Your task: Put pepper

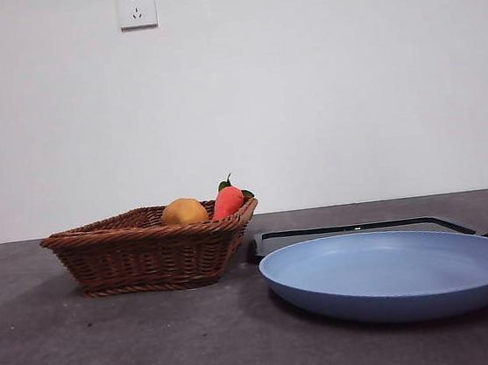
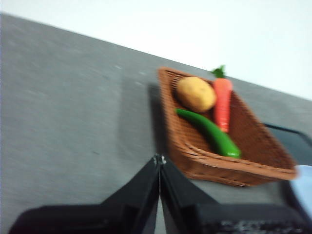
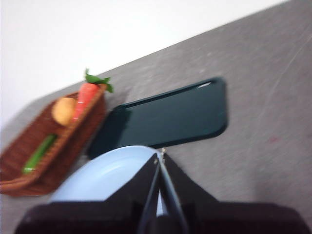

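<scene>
The pepper [image 2: 209, 131] is a glossy dark green long vegetable lying in the brown wicker basket [image 2: 273, 165], beside a red-orange carrot [image 2: 223, 100] and a round yellow-brown potato [image 2: 195, 93]. It also shows in the right wrist view [image 3: 39, 153]. In the front view the basket wall [image 1: 146, 255] hides the pepper. My left gripper [image 2: 159, 159] is shut and empty, above the table beside the basket. My right gripper [image 3: 160, 155] is shut and empty, short of the blue plate [image 3: 107, 175], on its near side. Neither arm shows in the front view.
The blue plate [image 1: 398, 293] sits at the front right, to the right of the basket. A dark flat tray [image 1: 364, 229] lies behind it and also shows in the right wrist view [image 3: 170, 117]. A white wall with a socket [image 1: 136, 8] stands behind the grey table.
</scene>
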`<state>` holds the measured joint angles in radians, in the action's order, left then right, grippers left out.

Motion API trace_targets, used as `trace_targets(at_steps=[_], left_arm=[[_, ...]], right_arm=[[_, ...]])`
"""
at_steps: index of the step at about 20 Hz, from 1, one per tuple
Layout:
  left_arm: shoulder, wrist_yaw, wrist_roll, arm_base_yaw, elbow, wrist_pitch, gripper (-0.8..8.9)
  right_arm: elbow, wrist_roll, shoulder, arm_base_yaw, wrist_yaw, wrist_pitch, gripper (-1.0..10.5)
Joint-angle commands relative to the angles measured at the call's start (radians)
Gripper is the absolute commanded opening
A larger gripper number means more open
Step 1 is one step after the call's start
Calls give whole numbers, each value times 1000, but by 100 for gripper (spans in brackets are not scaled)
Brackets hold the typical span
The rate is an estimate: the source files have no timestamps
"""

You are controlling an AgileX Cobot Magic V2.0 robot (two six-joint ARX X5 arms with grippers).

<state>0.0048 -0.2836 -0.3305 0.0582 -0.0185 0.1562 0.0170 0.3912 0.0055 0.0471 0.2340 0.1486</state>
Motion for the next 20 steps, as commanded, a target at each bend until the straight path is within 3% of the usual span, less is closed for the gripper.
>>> trace_targets(at_steps=[1,11,15,20], left_arm=[[-1,-62,-98,2,-35,-3,7],[131,-91,-84,2,-274,129,7],[260,-147,-31,2,-392,189,7],[434,-222,100,2,-551,340,7]], right_arm=[[40,99,11,2,28,-13,5],[253,63,178,2,31,12,5],[388,-15,286,3,74,112,5],[591,-152,441,15,119,332,5]])
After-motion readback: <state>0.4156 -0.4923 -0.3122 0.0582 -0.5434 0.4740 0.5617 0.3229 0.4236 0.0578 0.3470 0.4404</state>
